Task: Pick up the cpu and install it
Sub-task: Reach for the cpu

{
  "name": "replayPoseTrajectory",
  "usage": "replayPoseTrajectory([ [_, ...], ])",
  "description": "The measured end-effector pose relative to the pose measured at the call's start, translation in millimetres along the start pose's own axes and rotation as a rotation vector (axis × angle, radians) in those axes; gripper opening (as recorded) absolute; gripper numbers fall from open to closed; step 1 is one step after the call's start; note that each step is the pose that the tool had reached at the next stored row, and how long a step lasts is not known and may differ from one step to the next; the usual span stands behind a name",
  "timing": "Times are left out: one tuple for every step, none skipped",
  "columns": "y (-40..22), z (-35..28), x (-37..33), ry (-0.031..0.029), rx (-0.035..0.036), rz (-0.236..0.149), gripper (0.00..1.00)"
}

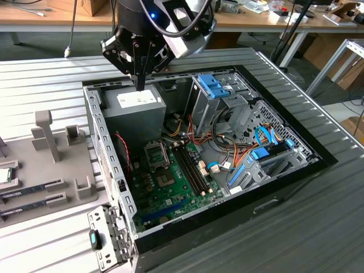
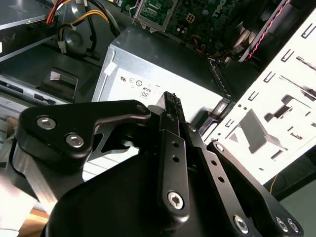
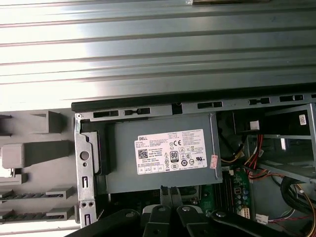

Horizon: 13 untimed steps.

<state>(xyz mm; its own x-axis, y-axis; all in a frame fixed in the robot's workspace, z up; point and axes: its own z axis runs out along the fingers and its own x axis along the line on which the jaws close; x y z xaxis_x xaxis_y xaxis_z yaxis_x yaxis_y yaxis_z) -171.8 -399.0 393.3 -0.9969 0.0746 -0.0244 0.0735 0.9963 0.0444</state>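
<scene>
The cpu (image 1: 4,175) lies on the grey holder tray (image 1: 57,165) at the exterior view's far left edge, a small silvery square partly cut off by the frame. My gripper (image 1: 138,86) hangs over the open computer case, just above the grey power-supply box (image 1: 133,111). Its two black fingers are shut together with nothing between them, as both wrist views show (image 2: 171,96) (image 3: 169,189). The motherboard's metal-framed socket (image 1: 156,152) sits lower in the case, past the box. The gripper is well apart from the cpu.
Long dark memory sticks (image 1: 28,189) rest in the tray's slots near the cpu. Inside the case (image 1: 106,149) are drive bays (image 1: 219,94), blue and orange cables (image 1: 256,153) and empty memory (image 1: 190,168) slots. The case stands on a ribbed metal table (image 3: 148,49).
</scene>
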Motion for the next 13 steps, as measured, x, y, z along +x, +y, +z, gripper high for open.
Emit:
replayPoseTrajectory([
  [0.0,0.0,0.6,-0.0001,0.0000,0.000,0.11],
  [-0.1,-0.1,1.8,0.0000,0.0001,0.000,0.11],
  [-0.2,-0.1,2.7,0.0000,0.0000,0.000,0.11],
  [-0.2,-0.1,3.2,0.0000,0.0000,0.000,0.11],
  [-0.3,-0.1,3.7,0.0000,0.0000,0.000,0.11],
  [-0.3,-0.1,4.3,0.0000,0.0000,0.000,0.11],
  [-0.4,-0.1,4.9,0.0000,0.0000,0.000,0.11],
  [-0.4,-0.1,5.8,0.0000,0.0000,0.000,0.11],
  [-0.5,-0.2,6.6,0.0000,0.0000,0.000,0.11],
  [-0.5,-0.2,7.1,0.0000,0.0000,0.000,0.11],
  [-0.6,-0.2,8.2,-0.0001,0.0000,0.000,0.11],
  [-0.7,-0.3,9.3,0.0000,0.0000,0.000,0.11],
  [-0.7,-0.3,9.8,0.0000,0.0000,0.000,0.11],
])
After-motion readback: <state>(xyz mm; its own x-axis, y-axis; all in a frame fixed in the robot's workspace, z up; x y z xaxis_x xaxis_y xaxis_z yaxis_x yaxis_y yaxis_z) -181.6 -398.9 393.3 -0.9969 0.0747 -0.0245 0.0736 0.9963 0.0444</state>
